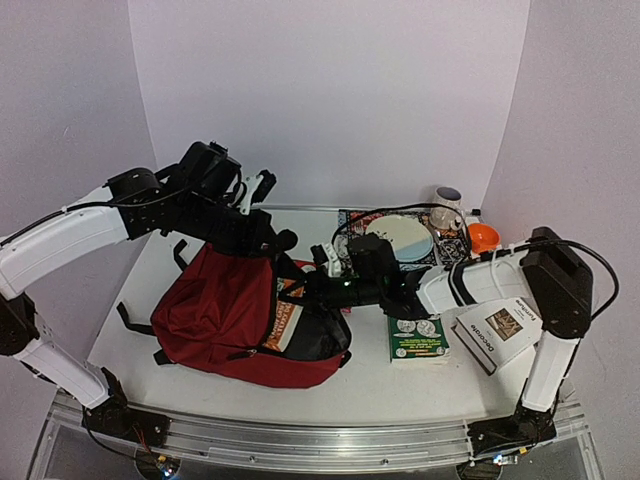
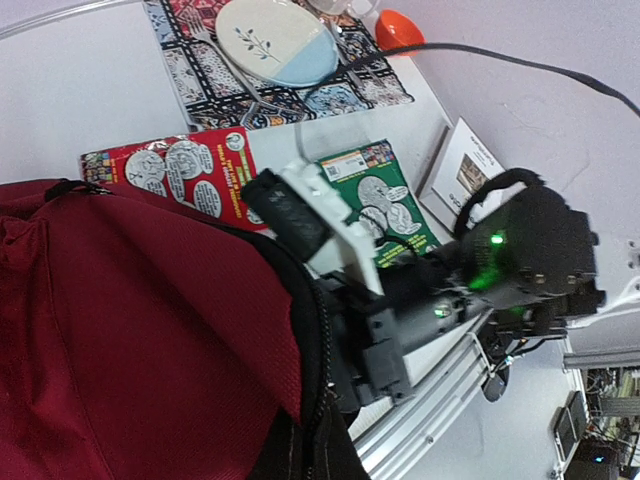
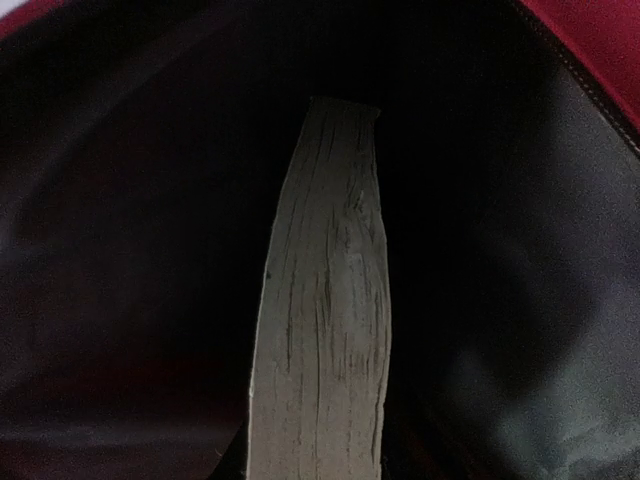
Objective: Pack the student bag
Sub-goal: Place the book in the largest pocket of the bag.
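Here the red student bag (image 1: pixel 215 312) gapes open

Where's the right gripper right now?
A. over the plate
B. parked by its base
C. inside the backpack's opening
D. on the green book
C: the right gripper reaches into the mouth of the red backpack, and its wrist view shows only black lining around a book's page edge.

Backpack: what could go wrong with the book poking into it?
The book sits edge-on in the soft backpack; it might snag the black lining.
The left arm seems to hold the top up; a slip could let the mouth sag shut.
The right arm's cable loops over the plate and could catch.
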`<action>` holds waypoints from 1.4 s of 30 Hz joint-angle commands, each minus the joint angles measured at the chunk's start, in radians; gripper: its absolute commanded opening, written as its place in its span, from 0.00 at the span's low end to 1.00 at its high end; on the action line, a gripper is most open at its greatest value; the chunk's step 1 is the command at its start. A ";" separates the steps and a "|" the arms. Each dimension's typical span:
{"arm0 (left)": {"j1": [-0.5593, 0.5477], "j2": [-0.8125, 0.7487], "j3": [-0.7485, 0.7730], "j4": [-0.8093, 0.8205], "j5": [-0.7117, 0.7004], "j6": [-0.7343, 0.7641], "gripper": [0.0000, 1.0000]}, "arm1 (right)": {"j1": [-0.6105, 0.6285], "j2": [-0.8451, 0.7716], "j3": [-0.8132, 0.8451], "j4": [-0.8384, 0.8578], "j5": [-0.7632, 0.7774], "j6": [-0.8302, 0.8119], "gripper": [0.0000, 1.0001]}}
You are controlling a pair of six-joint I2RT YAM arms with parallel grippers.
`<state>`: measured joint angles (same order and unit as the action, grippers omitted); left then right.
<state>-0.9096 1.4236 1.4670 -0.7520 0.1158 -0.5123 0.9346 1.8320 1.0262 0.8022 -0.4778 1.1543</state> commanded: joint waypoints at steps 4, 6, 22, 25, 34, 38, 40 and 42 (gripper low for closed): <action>-0.018 -0.088 0.018 0.163 0.161 0.013 0.00 | 0.012 0.080 0.114 0.172 0.012 0.071 0.00; -0.018 -0.098 0.006 0.177 0.176 0.008 0.00 | 0.012 0.104 0.133 0.186 0.018 0.077 0.00; -0.018 -0.143 -0.194 0.192 0.049 -0.014 0.00 | 0.013 0.263 0.280 -0.019 0.063 0.010 0.24; -0.018 -0.152 -0.232 0.193 0.036 -0.027 0.00 | 0.013 0.259 0.287 -0.070 0.060 -0.025 0.40; -0.017 -0.176 -0.290 0.192 -0.052 -0.042 0.00 | 0.013 0.222 0.301 -0.241 0.085 -0.138 0.80; -0.017 -0.165 -0.318 0.192 -0.082 -0.051 0.00 | 0.013 0.176 0.283 -0.317 0.109 -0.196 0.90; -0.015 -0.159 -0.331 0.193 -0.090 -0.056 0.00 | 0.013 0.142 0.271 -0.362 0.127 -0.227 0.94; -0.015 -0.152 -0.339 0.194 -0.095 -0.058 0.00 | 0.012 0.115 0.264 -0.396 0.147 -0.255 0.97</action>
<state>-0.9249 1.2747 1.1450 -0.5845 0.0672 -0.5574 0.9432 2.0817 1.2786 0.4859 -0.3656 0.9942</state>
